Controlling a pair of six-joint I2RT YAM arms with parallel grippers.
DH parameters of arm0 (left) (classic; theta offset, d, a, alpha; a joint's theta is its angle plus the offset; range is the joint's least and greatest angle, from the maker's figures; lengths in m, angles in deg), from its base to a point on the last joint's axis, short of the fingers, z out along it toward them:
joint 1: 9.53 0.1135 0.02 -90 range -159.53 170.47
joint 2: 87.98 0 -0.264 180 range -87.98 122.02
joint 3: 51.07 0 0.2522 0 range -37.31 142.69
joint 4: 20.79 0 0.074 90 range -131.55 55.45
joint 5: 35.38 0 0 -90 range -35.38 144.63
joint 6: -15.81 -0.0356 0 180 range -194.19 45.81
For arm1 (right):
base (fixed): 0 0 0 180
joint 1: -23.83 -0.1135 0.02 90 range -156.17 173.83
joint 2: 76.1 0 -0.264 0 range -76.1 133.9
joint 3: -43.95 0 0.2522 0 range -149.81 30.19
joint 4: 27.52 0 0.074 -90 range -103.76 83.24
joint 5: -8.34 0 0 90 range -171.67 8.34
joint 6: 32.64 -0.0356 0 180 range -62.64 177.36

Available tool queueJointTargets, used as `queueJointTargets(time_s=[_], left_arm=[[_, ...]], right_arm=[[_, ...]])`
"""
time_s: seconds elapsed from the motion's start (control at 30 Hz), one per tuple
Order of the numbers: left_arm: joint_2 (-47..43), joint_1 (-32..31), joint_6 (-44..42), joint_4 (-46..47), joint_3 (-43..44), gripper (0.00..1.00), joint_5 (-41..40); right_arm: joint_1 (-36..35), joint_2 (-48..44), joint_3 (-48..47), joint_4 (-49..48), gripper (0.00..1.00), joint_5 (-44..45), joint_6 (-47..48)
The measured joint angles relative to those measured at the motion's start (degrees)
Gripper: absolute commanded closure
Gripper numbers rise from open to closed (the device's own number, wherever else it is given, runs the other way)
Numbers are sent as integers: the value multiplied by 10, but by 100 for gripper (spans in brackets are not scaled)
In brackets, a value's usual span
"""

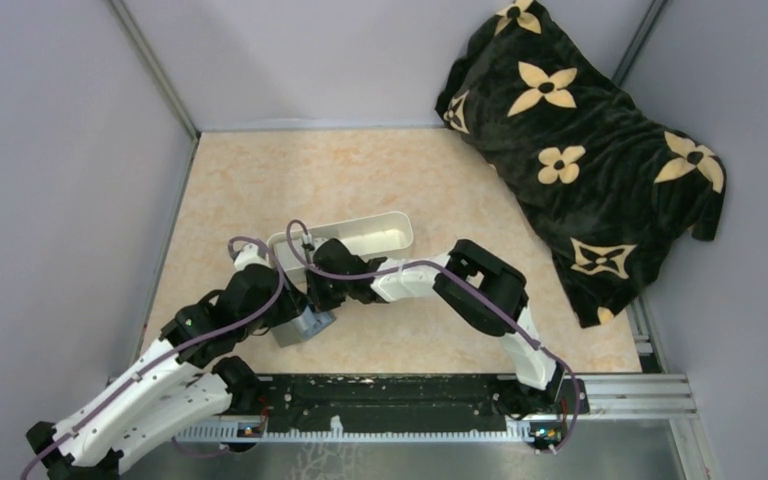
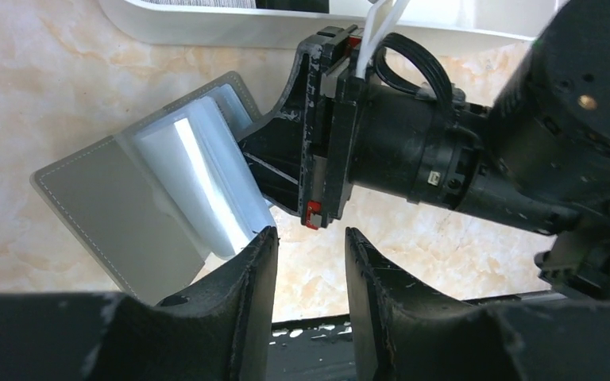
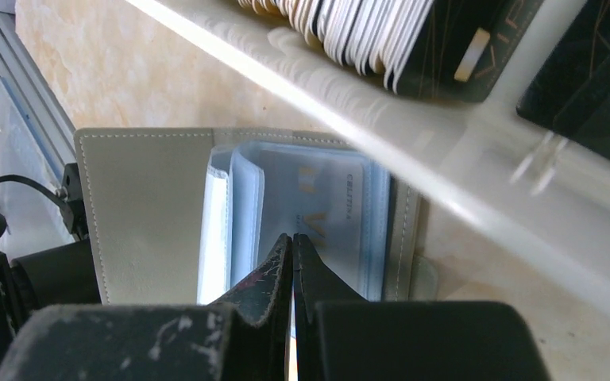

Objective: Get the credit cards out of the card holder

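Note:
The grey card holder [image 1: 305, 325] lies open on the table in front of the white tray. The left wrist view shows its grey cover [image 2: 103, 206] and raised blue-grey pockets. A pale card [image 3: 333, 206] with gold lettering sits in a pocket. My right gripper [image 3: 292, 236] is shut, with its tips down on that pocket, and it also shows in the top view [image 1: 317, 292]. My left gripper [image 2: 311, 238] is open and empty, held well above the holder. Pale cards [image 3: 349, 24] and a black card [image 3: 476, 48] lie in the tray.
The long white tray [image 1: 380, 230] stands just behind the holder, close over the right gripper. A black blanket with tan flowers [image 1: 580, 150] fills the back right. A black rail [image 1: 390, 400] runs along the near edge. Both arms crowd the holder.

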Motion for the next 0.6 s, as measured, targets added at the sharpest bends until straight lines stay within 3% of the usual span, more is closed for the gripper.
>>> queueJointTargets(time_s=[0.37,0.6], left_arm=[[-6,0,-6,26,0,59,3],[-9,0,-6,28,-1,59,4]], right_arm=[[3,-98,142,-30,100,54,-23],[2,-100,136,-18,100,55,-22]])
